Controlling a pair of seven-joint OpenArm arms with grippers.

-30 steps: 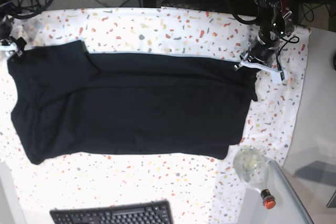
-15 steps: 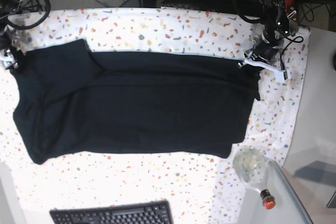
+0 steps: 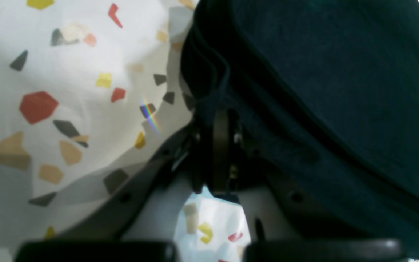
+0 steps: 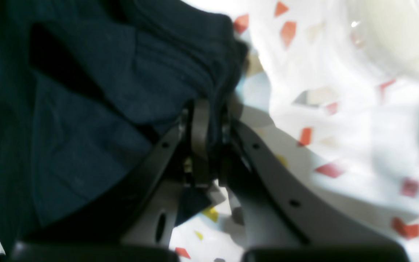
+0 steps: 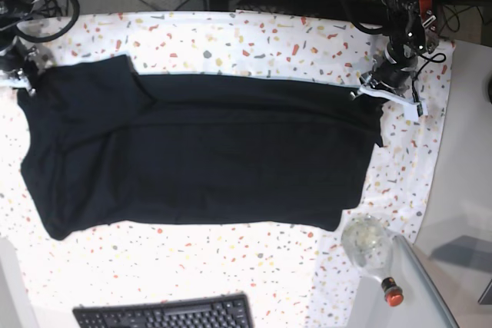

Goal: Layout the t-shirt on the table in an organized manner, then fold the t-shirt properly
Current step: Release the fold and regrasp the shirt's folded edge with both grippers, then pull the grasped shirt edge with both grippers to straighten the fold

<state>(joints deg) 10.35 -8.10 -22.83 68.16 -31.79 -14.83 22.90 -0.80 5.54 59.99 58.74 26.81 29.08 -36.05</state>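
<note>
A black t-shirt (image 5: 200, 151) lies spread across the table (image 5: 254, 40), a white cloth flecked with red, yellow and grey, and covers most of its width. The left gripper (image 5: 374, 88), at the base view's right, is clenched on the shirt's upper right corner; its wrist view shows layered hems pinched between closed jaws (image 3: 218, 145). The right gripper (image 5: 21, 76), at the far left edge, pinches the opposite upper corner in the same way (image 4: 206, 145). Compared with a second ago, the left gripper has moved slightly outward, carrying its corner with it, while the right gripper, open before, has come down and closed on its corner; the shirt's top edge now sits slightly further right, its height and shape nearly unchanged. The body looks flatter, though the sleeve area at upper left is folded over itself. This suggests the laying-out stage is nearly done and folding has not begun. A keyboard (image 5: 165, 314) and a clear glass object (image 5: 367, 242) sit near the front edge, apart from the shirt.
</note>
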